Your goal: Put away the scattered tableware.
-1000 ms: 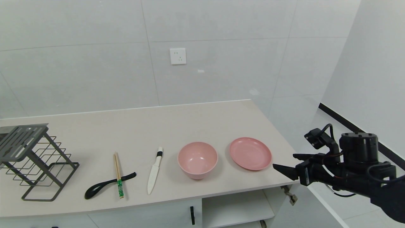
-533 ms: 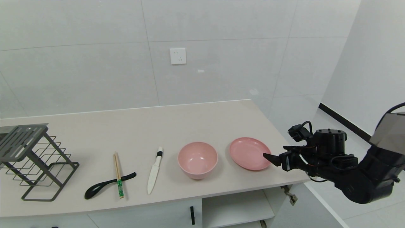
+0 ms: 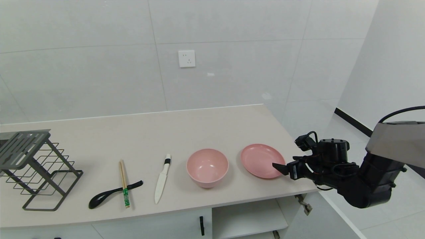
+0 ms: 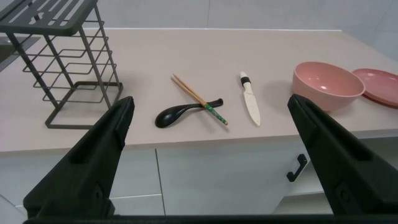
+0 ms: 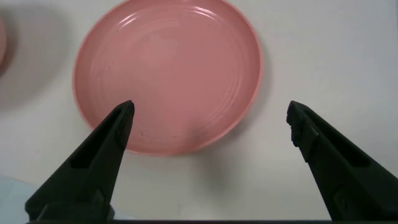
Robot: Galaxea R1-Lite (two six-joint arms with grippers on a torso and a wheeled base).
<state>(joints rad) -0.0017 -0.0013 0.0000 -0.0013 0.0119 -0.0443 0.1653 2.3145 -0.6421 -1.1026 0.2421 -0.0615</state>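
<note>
While the head view looks down on the counter (image 3: 186,132), the tableware is seen laid in a row near the front edge. Chopsticks (image 3: 124,181) are crossed over the handle of the black spoon (image 3: 106,196). White knife (image 3: 162,179) is placed at their 3 o'clock, pink bowl (image 3: 207,167) at 3 o'clock of the knife, and pink plate (image 3: 262,160) at 3 o'clock of the bowl, just beside it. Wire rack (image 3: 33,166) is set at the 9 o'clock end, well apart from the plate. Right gripper (image 3: 284,162) is positioned at the plate's 3 o'clock rim; contact cannot be told.

Left wrist view: left gripper (image 4: 209,102) is spread wide, nothing is held. It is parked off the counter's front edge, well apart from all the tableware.

Right wrist view: right gripper is opened wide, nothing is gripped. One of its fingers (image 5: 106,149) is overlapped with the plate's rim, the other is seen over bare counter beside the plate.
</note>
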